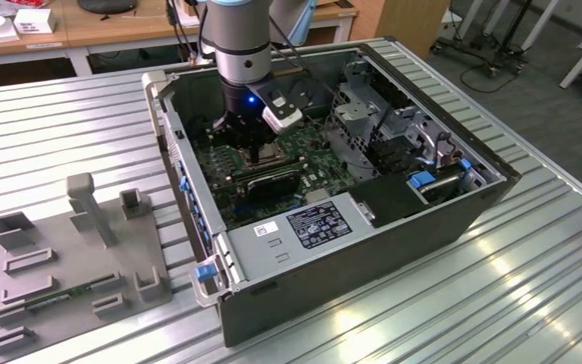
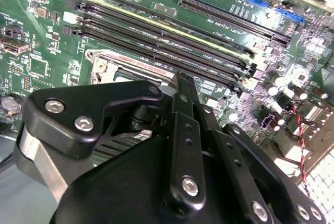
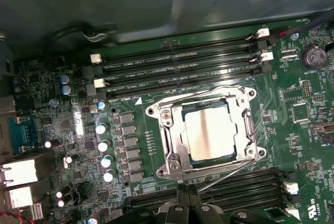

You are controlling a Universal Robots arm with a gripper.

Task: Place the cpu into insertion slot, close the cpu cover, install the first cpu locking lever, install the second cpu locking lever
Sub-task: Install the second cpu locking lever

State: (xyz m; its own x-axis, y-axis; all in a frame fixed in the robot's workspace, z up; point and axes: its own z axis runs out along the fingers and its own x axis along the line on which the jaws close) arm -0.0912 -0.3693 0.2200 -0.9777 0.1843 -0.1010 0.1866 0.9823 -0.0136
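In the first wrist view the cpu (image 3: 209, 132) lies flat in the insertion slot (image 3: 158, 172). The silvery cpu cover (image 3: 168, 125) is down over its edges. One thin lever (image 3: 249, 125) runs along one side of the cover. Another lever (image 3: 229, 172) slants out from the socket toward my gripper (image 3: 185, 190). The fingers look pressed together beside that lever's end; contact cannot be told. In the second wrist view the gripper (image 2: 180, 80) hides most of the insertion slot (image 2: 112, 59). The exterior view has the gripper (image 1: 258, 152) low inside the computer case (image 1: 372, 227).
Long black memory slots (image 3: 177, 67) flank the socket on two sides, and small capacitors (image 3: 104, 145) stand beside it. The case walls and a drive cage (image 1: 367, 114) ring the motherboard (image 1: 261, 182). A grey fixture plate (image 1: 69, 258) lies on the ribbed metal table at the exterior view's left.
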